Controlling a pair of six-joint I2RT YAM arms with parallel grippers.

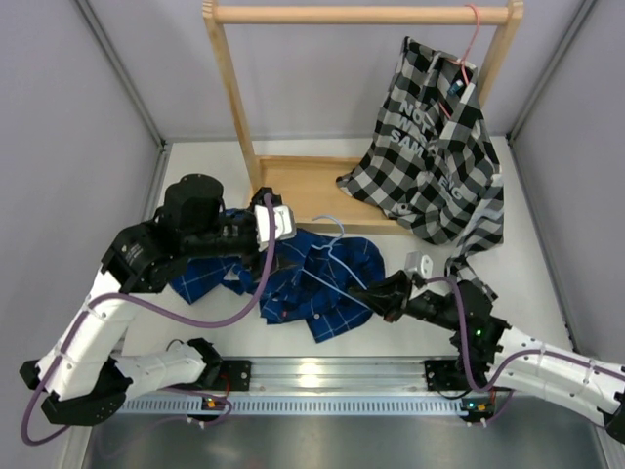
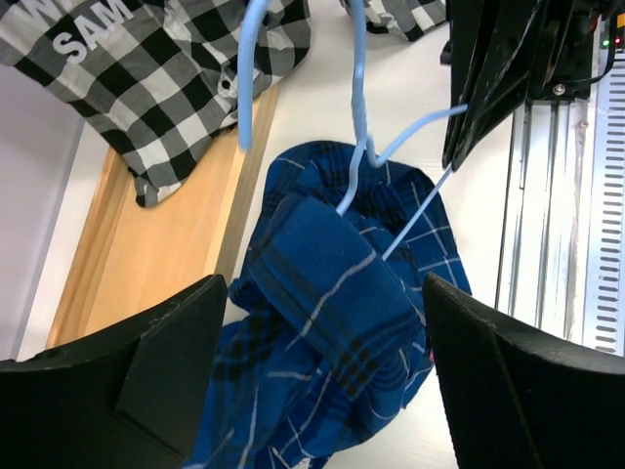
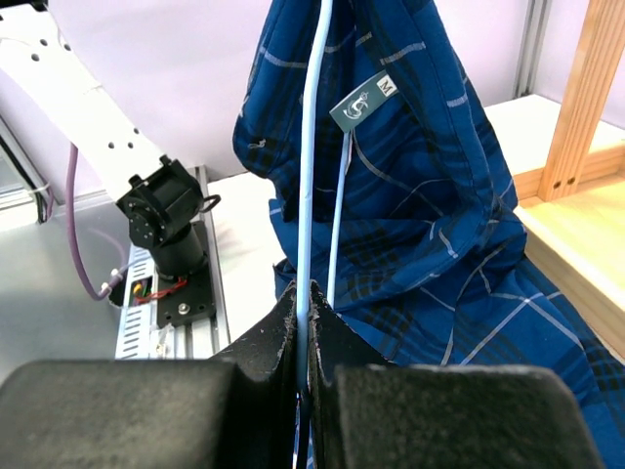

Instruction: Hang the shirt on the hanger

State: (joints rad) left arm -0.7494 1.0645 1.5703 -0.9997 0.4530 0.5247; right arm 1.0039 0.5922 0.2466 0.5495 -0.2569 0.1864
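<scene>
Right gripper (image 3: 304, 293) fingers fill the bottom of its wrist view, and we see them clamped tight on the hanger (image 3: 311, 147), the light-blue wire running straight up out of the pinch. Bunched against that wire is the shirt (image 3: 439, 195), with a grey size tag (image 3: 363, 103) marked M facing us. From above we find the shirt crumpled on the table (image 1: 542, 264) between the two arms, just in front of the wooden rack (image 1: 361, 15). The hanger is partly buried in the folds, hook end poking out toward the rack base. Left gripper (image 2: 322, 293) hangs over the shirt with jaws spread wide, gripping nothing; its arm covers the shirt's left part in the top view. We note a black-and-white checked shirt (image 1: 430, 166) on a pink hanger (image 1: 472, 44) at the rack's right end, its hem draped over the rack base and onto the table, close to the hook. Metal rail (image 1: 332, 376) runs along the near edge
</scene>
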